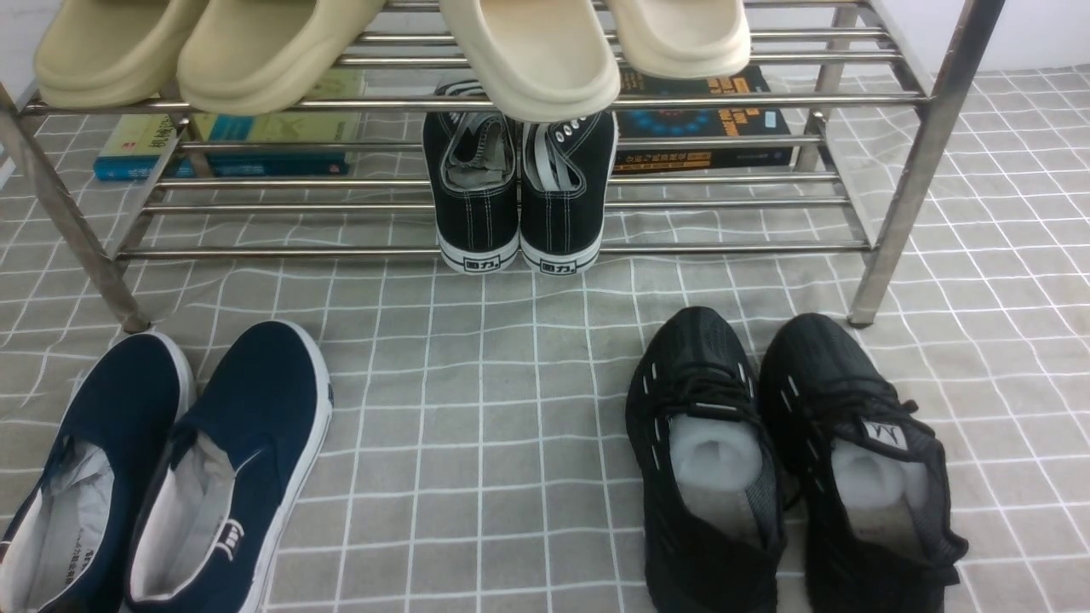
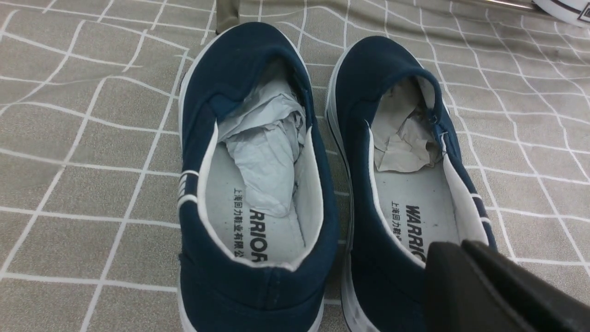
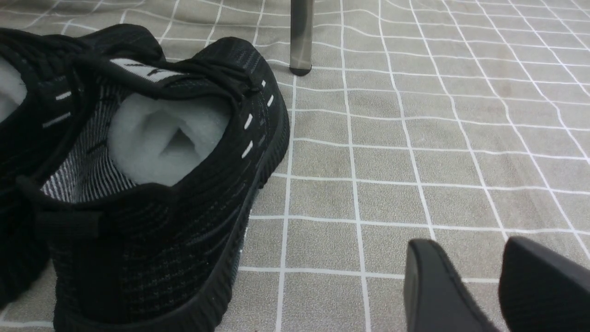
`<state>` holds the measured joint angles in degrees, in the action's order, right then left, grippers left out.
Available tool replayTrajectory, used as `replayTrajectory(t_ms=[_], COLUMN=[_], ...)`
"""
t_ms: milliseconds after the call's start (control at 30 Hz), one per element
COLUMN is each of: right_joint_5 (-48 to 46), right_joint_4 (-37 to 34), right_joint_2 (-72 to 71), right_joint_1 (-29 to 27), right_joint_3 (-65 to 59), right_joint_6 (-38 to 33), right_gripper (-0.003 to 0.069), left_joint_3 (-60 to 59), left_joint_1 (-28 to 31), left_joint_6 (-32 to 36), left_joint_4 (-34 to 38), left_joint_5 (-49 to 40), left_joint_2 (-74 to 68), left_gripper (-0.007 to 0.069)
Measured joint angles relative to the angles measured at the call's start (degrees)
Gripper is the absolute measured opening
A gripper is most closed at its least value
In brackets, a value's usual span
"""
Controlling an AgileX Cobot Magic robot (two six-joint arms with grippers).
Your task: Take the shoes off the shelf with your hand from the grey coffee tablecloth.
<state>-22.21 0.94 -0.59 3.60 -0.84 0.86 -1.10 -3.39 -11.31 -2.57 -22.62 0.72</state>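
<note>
The navy blue shoes [image 1: 170, 477] stand side by side on the grey coffee tablecloth [image 1: 511, 426], in front of the shelf's left leg and off the shelf [image 1: 511, 250]. Both shoes [image 2: 258, 175] hold crumpled paper in the left wrist view. My left gripper [image 2: 461, 244] is shut with nothing between its fingers, and it hovers at the heel edge of one navy shoe [image 2: 396, 152]. My right gripper [image 3: 468, 249] is open over bare cloth, apart from the black mesh shoe [image 3: 152, 184]. Neither hand shows in the front view.
Black lace-up sneakers [image 1: 519, 196] sit on the shelf's lower tier, and beige slippers [image 1: 528, 51] on the top one. Books [image 1: 255, 145] lie on the cloth under the shelf. A pair of black mesh running shoes [image 1: 783, 460] stands at the front right, near a shelf leg [image 3: 302, 37].
</note>
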Motion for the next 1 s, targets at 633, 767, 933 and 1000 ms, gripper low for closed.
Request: replayTrajectory(t_ms=[633, 767, 933, 1000], right_joint_5=[0.0, 0.0, 0.0, 0.0], right_joint_4=[0.0, 0.0, 0.0, 0.0], right_joint_2=[0.0, 0.0, 0.0, 0.0], right_joint_1=[0.0, 0.0, 0.0, 0.0], right_joint_3=[0.0, 0.0, 0.0, 0.0], right_joint_6=[0.0, 0.0, 0.0, 0.0], right_gripper=[0.0239, 0.0239, 0.0239, 0.0239], left_joint_3=[0.0, 0.0, 0.0, 0.0], left_joint_1=[0.0, 0.0, 0.0, 0.0], left_joint_6=[0.0, 0.0, 0.0, 0.0], left_joint_4=[0.0, 0.0, 0.0, 0.0], left_joint_5=[0.0, 0.0, 0.0, 0.0], left_joint_2=[0.0, 0.0, 0.0, 0.0], left_gripper=[0.0058, 0.0064, 0.0068, 0.0068])
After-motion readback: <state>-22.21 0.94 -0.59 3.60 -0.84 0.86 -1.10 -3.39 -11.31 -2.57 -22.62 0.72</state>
